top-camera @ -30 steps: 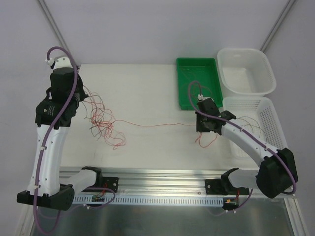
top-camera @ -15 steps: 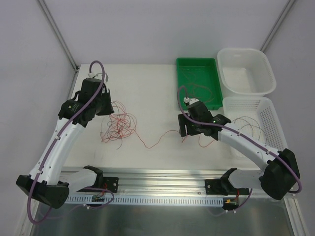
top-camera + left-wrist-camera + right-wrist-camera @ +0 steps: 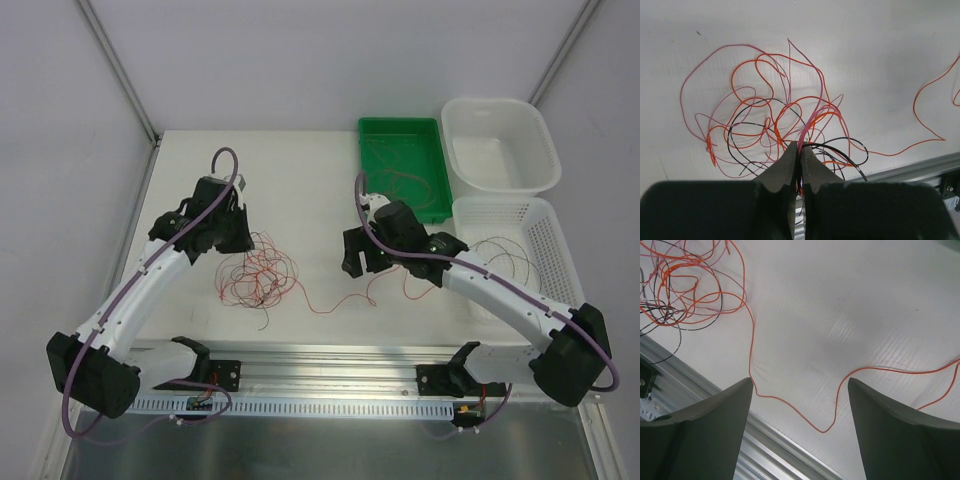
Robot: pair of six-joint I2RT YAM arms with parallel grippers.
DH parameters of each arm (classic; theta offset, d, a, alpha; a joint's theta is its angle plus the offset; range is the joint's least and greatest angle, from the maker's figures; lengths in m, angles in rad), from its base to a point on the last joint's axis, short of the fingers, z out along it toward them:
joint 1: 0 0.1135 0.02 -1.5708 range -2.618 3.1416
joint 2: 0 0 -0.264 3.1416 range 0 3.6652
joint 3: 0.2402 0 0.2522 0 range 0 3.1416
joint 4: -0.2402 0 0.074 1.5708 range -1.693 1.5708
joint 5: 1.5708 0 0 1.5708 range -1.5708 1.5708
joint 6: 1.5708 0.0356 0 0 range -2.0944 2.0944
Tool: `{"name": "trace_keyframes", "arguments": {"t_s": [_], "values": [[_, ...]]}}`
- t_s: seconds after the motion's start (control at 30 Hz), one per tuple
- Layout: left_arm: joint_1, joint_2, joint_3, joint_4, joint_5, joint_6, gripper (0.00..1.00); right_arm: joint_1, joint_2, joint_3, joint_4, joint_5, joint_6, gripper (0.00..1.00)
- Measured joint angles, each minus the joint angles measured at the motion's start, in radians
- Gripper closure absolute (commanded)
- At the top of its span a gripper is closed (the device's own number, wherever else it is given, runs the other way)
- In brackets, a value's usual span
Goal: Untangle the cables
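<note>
The cables point(image 3: 258, 278) are a loose tangle of thin red, orange, pink and black wires on the white table, left of centre. My left gripper point(image 3: 240, 235) sits at the tangle's upper left edge. In the left wrist view the left gripper point(image 3: 800, 147) is shut on a pink strand, with the cables point(image 3: 775, 120) curling beyond it. One orange strand point(image 3: 330, 300) trails slack to the right. My right gripper point(image 3: 358, 255) hovers above it. In the right wrist view the right gripper point(image 3: 800, 382) stands open, and the orange strand point(image 3: 822, 431) lies loose on the table beneath.
A green tray point(image 3: 363, 170) holding a few thin wires stands at the back. A white tub point(image 3: 545, 150) is to its right, and a white slotted basket point(image 3: 560, 250) with dark wires sits below that. An aluminium rail point(image 3: 330, 360) runs along the front edge.
My left arm swung right and toward the front, dragging the tangle with it. My right gripper opened, released the taut red strand and moved left; the strand now lies slack.
</note>
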Motion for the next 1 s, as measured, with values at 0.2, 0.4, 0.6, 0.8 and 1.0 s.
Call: {"name": "trace_keyframes", "arguments": {"t_s": [0.2, 0.4, 0.6, 0.8, 1.0], "values": [[0.000, 0.030, -0.033, 0.023, -0.010, -0.005, 1.00, 0.059, 0.071, 0.019, 0.040, -0.026, 0.001, 0.23], [0.000, -0.025, -0.056, 0.039, -0.042, -0.005, 1.00, 0.117, 0.296, 0.074, 0.138, -0.052, 0.003, 0.33], [0.000, -0.103, -0.084, 0.040, -0.056, -0.005, 1.00, 0.162, 0.474, 0.146, 0.217, -0.073, -0.009, 0.41], [0.000, -0.106, -0.101, 0.039, -0.056, -0.005, 1.00, 0.188, 0.572, 0.178, 0.309, -0.105, -0.021, 0.43], [0.000, -0.108, -0.102, 0.040, -0.056, -0.005, 1.00, 0.193, 0.648, 0.188, 0.340, -0.107, -0.024, 0.47]]}}
